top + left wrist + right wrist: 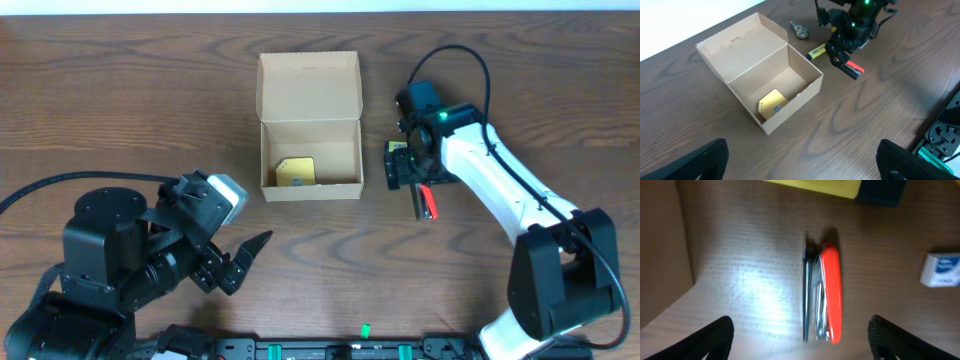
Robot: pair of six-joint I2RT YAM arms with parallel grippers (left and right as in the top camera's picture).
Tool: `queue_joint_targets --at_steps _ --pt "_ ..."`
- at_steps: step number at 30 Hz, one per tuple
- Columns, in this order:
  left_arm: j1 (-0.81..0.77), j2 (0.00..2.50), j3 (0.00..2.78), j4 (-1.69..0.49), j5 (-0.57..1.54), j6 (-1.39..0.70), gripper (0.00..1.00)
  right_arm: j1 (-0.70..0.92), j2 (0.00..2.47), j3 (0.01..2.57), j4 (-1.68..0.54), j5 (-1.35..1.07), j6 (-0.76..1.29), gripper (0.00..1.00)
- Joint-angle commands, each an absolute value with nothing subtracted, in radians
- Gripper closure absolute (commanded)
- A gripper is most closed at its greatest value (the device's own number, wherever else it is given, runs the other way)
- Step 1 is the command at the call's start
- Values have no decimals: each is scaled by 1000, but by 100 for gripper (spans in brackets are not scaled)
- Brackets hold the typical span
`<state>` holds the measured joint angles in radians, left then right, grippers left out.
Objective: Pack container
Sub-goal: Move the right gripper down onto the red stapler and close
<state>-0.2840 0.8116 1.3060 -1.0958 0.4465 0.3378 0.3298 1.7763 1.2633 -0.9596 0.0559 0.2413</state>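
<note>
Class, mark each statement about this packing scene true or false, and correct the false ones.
1. The container has its flap lid open. True.
2. The container is empty. False: a yellow item lies inside it.
3. The red stapler is packed in the container. False: it lies on the table, to the right of the container.
4. The right gripper is shut on the stapler. False: its fingers stand apart on either side of the stapler, not touching it.
5. The left gripper is open and holds nothing. True.
</note>
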Motion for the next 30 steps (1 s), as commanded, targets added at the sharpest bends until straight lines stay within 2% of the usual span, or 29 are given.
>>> queue_joint_targets --at_steps 1,16,21,30 --pt "-282 811 1325 -1097 461 344 5 305 1778 1206 -920 26 184 15" --pt "-282 811 1325 -1097 461 344 5 298 1778 1036 -679 60 115 17" --pt "-282 811 1325 -1097 461 344 5 297 1778 1016 -657 60 114 29" --pt "-282 811 1325 -1097 461 344 5 297 1779 1004 -622 59 114 70"
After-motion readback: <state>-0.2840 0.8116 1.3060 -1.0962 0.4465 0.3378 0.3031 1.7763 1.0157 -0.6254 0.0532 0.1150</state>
